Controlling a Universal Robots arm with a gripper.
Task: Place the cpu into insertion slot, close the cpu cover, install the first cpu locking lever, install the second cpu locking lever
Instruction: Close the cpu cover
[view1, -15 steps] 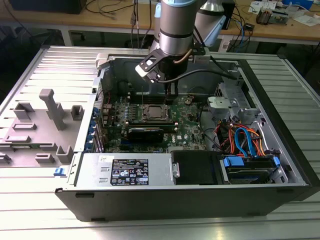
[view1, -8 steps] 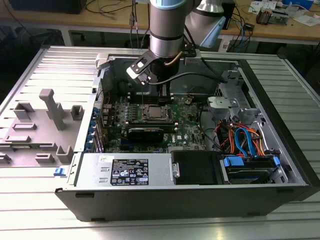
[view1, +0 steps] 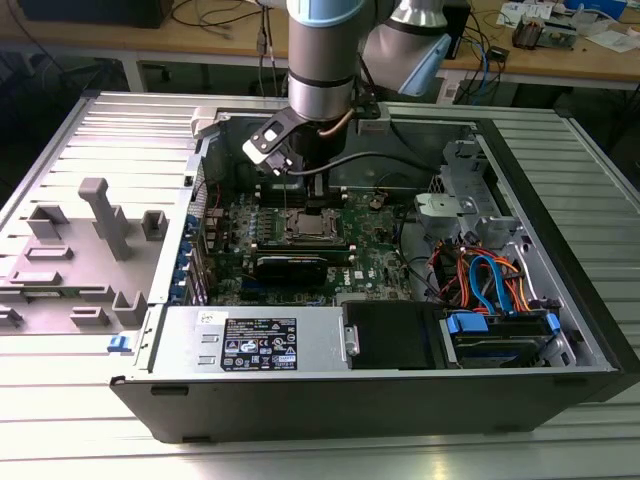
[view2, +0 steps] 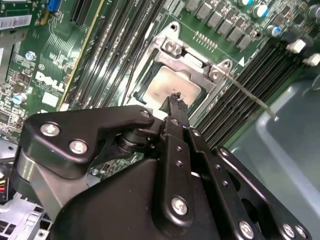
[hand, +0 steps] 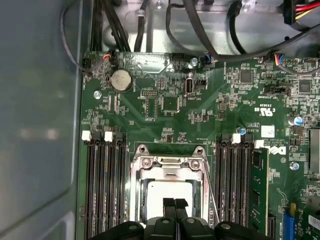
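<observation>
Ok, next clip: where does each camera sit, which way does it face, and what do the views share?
Exterior view: off the arm, high beside the open computer case, looking down into it; the arm hangs over the motherboard.
First wrist view: on the arm, facing straight down at the motherboard; the gripper shows its tips.
Second wrist view: on the arm, behind the gripper's black body, looking obliquely past it.
Shared: both wrist views show the shut gripper over the cpu inside the cpu cover.

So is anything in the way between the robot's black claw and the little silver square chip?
Nothing visible. The black gripper, fingertips together, sits right over the dull silver square chip, whose bare top shows through the window of the silver metal frame plate.
</observation>
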